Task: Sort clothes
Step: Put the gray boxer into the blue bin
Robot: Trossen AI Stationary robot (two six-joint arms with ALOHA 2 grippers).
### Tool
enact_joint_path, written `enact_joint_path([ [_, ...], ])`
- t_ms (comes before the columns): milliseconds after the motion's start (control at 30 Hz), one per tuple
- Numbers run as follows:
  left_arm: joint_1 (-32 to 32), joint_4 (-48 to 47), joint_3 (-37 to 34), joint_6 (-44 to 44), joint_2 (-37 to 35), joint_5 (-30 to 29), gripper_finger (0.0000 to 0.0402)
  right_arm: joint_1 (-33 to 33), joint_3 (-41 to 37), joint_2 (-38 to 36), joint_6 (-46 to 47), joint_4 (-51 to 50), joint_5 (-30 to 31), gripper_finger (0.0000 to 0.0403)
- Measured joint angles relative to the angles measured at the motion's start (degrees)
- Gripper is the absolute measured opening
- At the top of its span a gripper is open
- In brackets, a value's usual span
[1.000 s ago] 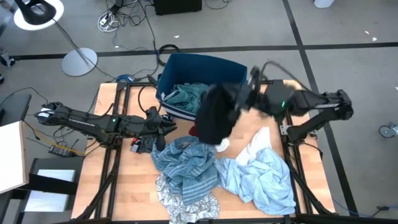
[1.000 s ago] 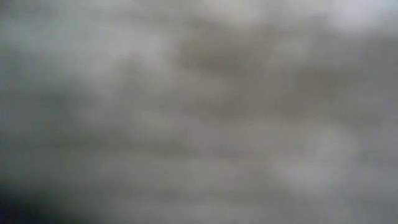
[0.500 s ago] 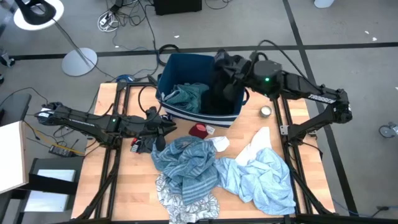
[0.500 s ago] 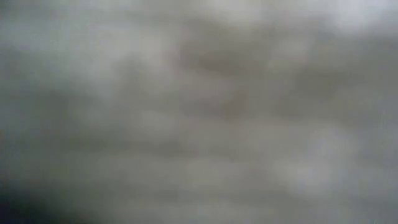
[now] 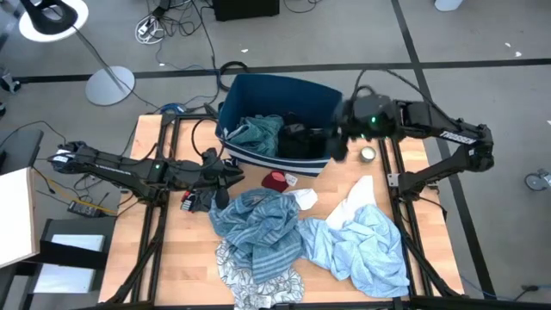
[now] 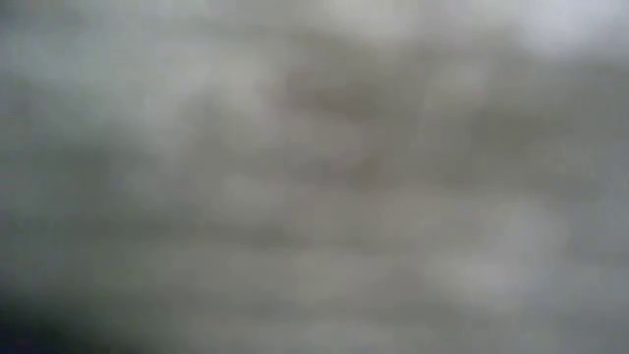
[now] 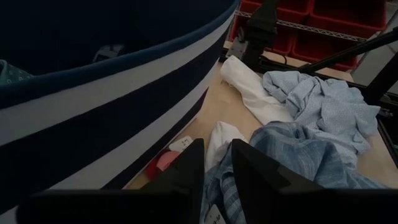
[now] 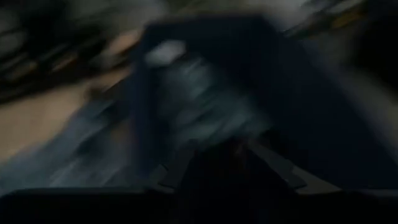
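The dark blue bin (image 5: 284,90) stands at the table's far middle. A teal garment (image 5: 256,133) and a black garment (image 5: 297,139) lie inside it. My right gripper (image 5: 337,145) hovers over the bin's right rim. Its fingers (image 8: 277,171) stand apart in the blurred right wrist view. On the table lie a small red garment (image 5: 275,181), a white one (image 5: 353,202), a pale blue one (image 5: 366,250), a blue-striped one (image 5: 258,228) and a leaf-print one (image 5: 258,280). My left gripper (image 5: 217,188) (image 7: 215,163) is open and empty, by the bin's near wall (image 7: 124,124).
A small metal roll (image 5: 368,154) sits on the table right of the bin. Black frame rails (image 5: 164,215) run along both table sides. Bare wood (image 5: 185,258) shows at the near left. The low view is a grey blur.
My right gripper has carried the hanging black garment from above the table's middle toward the far edge over the bin, then come back to the bin's right rim and sunk, rolling. The black garment now lies in the bin beside the teal one.
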Motion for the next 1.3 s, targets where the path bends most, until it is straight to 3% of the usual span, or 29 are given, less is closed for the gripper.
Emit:
enact_joint_path([
  [100,0.00,-0.15,0.00,0.42,0.00,0.00,0.0087,4.26,-1.36,0.04,2.96,-3.24,-5.85,0.0127],
  [267,-0.01,-0.32,0.00,0.50,-0.12,-1.02,0.0087,14.40,-9.81,0.10,3.06,2.78,2.57,0.0113],
  [400,-0.02,-0.30,-0.02,0.52,-0.17,-1.60,0.0087,18.16,-20.05,0.17,2.97,11.82,6.32,0.0103],
  [633,-0.01,-0.10,0.00,0.34,-0.20,-2.01,0.0087,13.50,-35.16,0.17,3.07,26.41,16.92,0.0080],
  [800,-0.71,-3.57,-0.02,-1.85,-3.12,-9.62,0.0087,7.18,-38.37,0.10,3.37,25.20,24.58,0.0062],
  [1033,-3.75,-17.11,-0.02,-12.82,-7.66,-16.50,0.0087,3.73,-38.58,-0.15,7.02,22.12,17.53,0.0044],
  [1167,-5.88,-24.23,-0.50,-21.09,-7.19,-17.97,0.0087,8.10,-38.58,-0.27,11.15,18.84,11.19,0.0040],
  [1300,-6.71,-26.98,-3.63,-27.30,-6.78,-18.02,0.0087,14.73,-38.58,-0.74,14.73,16.07,12.44,0.0039],
])
